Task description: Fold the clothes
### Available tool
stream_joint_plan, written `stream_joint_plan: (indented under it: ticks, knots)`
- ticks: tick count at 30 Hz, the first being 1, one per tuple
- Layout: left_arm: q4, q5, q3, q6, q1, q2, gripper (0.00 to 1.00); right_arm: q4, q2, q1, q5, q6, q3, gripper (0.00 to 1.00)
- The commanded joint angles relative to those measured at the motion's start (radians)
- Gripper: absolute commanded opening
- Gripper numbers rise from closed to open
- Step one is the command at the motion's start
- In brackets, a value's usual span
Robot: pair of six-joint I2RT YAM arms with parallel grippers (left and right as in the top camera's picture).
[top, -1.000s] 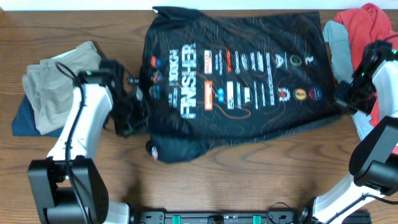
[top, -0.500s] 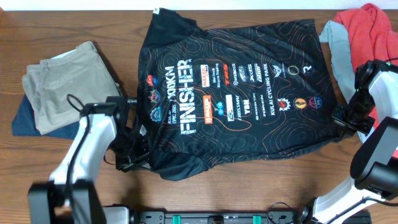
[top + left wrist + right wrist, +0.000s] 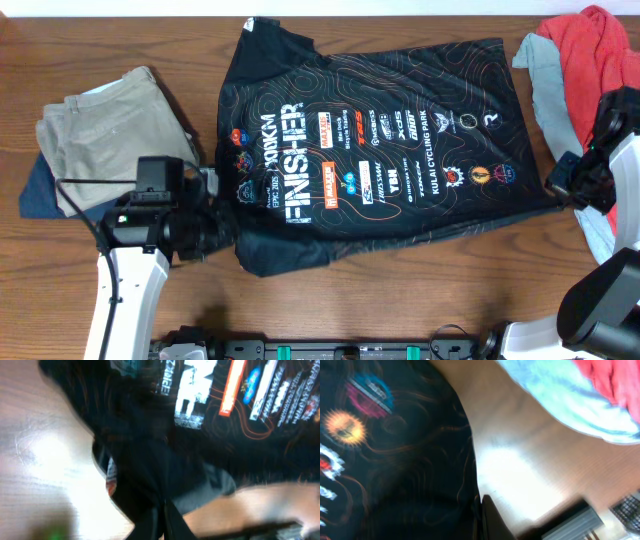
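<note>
overhead: a dark brown wood-grain table [image 3: 400, 300] fills the view, with a thin pale strip along its far edge. five garments lie on it. one black jersey [image 3: 380, 150] is spread in the middle, its near edge held up off the table, its white and red logos face up. at the left edge lies one pair of khaki trousers [image 3: 90, 140], folded over one navy garment [image 3: 35, 195]. at the right edge one red garment [image 3: 590, 40] is heaped on one pale grey garment [image 3: 545, 70]. two white arms reach in from the near side. the left gripper [image 3: 222, 235] sits at the jersey's near left corner and the right gripper [image 3: 556, 186] at its near right corner.

left wrist: blurred. black cloth with logo print covers most of the frame and bright bare wood shows on the left. the cloth narrows down into the fingers at the bottom centre, which are clamped together on the fabric.

right wrist: blurred as well. the jersey's edge runs down to the fingers, pinched closed on it. glossy wood lies beside it, with the pale grey and red cloth in the top corner.
</note>
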Motion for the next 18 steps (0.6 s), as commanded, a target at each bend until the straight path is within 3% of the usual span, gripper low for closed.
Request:
stream_joint_plan:
  ticks: [1,10,18]
  knots:
    - [0.125,-0.005,0.002,-0.115,0.026,-0.001,0.06,0.077,0.006,-0.003,-0.058,0.01,-0.002,0.01]
    - [0.577,-0.016,0.002,-0.156,0.029,0.148,0.06,0.407,0.092,0.037,-0.193,0.009,-0.002,0.01]
    - [0.974,-0.054,0.002,-0.174,0.029,0.392,0.06,0.756,0.225,0.121,-0.199,0.01,-0.002,0.03]
